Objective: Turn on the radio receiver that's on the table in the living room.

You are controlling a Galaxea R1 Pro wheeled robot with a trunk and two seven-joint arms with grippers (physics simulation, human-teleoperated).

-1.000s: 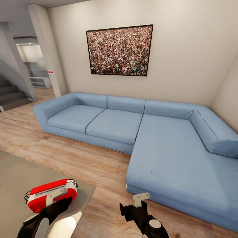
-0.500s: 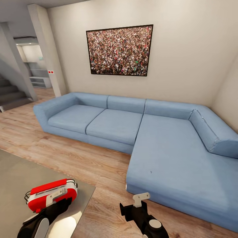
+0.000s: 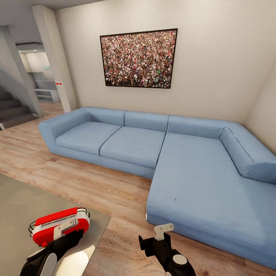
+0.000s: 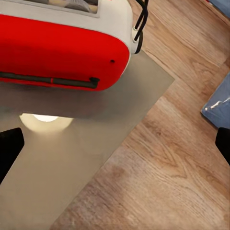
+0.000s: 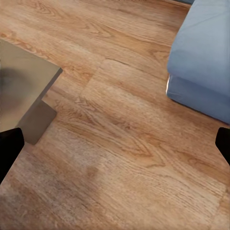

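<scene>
Radio receiver (image 3: pixel 59 225) sits near the table's (image 3: pixel 23 203) right corner — my left gripper (image 3: pixel 67 238) spread open just beside it. Right gripper (image 3: pixel 159 239) open too — over bare floor (image 3: pixel 115 191)

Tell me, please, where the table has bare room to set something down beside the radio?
The table is bare across its far and left stretch, behind the radio receiver. A narrow strip is also free between the radio and the corner toward the sofa. The near edge is crowded by the left claw.
</scene>
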